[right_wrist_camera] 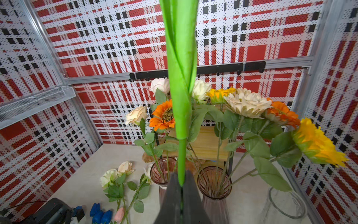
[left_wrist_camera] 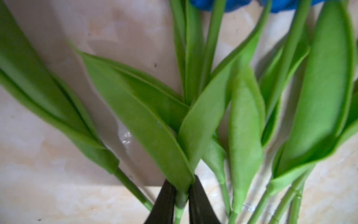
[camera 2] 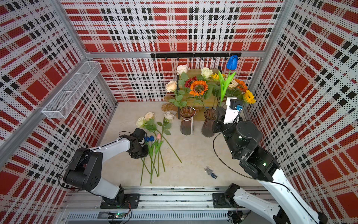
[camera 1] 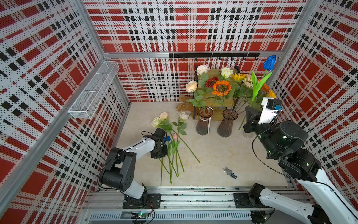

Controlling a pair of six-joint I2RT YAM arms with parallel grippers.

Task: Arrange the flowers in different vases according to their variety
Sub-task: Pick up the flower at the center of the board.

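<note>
The jaws of the left gripper are partly open around a smooth tulip stem lying on the mottled tabletop; an upright blue tulip is clamped by the right gripper near ribbed vases.

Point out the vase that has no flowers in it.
The clear cylinder vase: it stands empty, while the two ribbed purple-brown vases both hold stems.

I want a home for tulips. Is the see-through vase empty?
Empty. The clear vase shows only bare glass in the right wrist view; no stems inside.
</note>
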